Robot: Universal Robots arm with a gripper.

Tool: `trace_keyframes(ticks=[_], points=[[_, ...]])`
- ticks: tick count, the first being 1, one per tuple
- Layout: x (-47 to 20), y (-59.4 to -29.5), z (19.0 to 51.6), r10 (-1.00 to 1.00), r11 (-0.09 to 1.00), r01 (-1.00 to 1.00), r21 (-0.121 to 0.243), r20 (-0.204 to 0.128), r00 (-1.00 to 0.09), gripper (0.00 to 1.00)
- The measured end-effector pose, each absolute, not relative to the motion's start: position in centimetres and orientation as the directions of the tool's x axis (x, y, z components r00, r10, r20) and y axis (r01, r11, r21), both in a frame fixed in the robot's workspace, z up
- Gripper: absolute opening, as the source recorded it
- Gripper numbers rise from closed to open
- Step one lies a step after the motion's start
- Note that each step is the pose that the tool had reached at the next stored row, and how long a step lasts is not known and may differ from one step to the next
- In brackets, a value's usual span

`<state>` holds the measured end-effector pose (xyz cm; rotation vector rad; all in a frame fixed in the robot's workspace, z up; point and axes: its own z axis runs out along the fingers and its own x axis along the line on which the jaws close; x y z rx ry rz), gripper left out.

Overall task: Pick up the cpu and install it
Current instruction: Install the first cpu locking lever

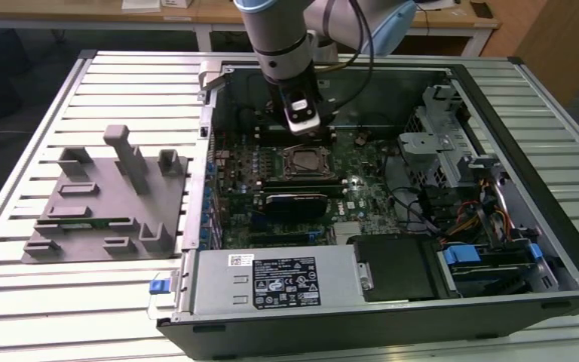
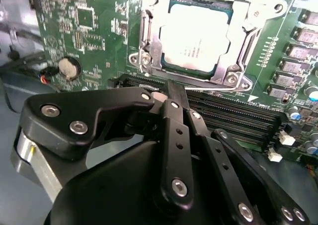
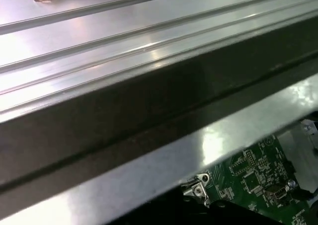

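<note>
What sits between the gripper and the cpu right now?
In the second wrist view, black memory slots and a thin metal lever lie between the gripper and the cpu seated in its socket.

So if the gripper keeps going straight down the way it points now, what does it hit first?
Probably the memory slots beside the socket frame, not the cpu seated in it; the gripper sits just short of the socket, though depth is unclear.

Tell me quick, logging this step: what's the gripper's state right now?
Gripper: shut, holding nothing; the cpu already sits in its socket.
</note>
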<state>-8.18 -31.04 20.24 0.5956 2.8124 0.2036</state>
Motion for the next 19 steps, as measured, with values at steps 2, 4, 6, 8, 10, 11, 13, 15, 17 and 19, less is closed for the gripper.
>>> trace_keyframes(ticks=[2,4,6,8,10,11,13,15,17,19], points=[[-8.19,-31.02,20.17,0.435,0.897,0.399,0.189,-0.222,-0.873,0.11],[-8.22,-30.94,20.13,0.445,0.892,0.410,0.189,-0.222,-0.867,0.11],[-8.22,-30.80,20.08,0.452,0.889,0.417,0.189,-0.222,-0.864,0.11],[-8.23,-30.63,20.05,0.457,0.887,0.422,0.189,-0.222,-0.861,0.11],[-8.23,-30.46,20.01,0.461,0.885,0.426,0.189,-0.222,-0.859,0.11],[-8.23,-30.40,19.99,0.462,0.884,0.427,0.189,-0.222,-0.859,0.11],[-8.23,-30.37,19.93,0.463,0.884,0.428,0.189,-0.222,-0.858,0.11],[-8.23,-30.37,19.86,0.463,0.884,0.428,0.188,-0.222,-0.858,0.11],[-8.23,-30.37,19.76,0.463,0.884,0.428,0.187,-0.223,-0.858,0.11],[-8.23,-30.37,19.65,0.462,0.884,0.428,0.187,-0.223,-0.858,0.11]])
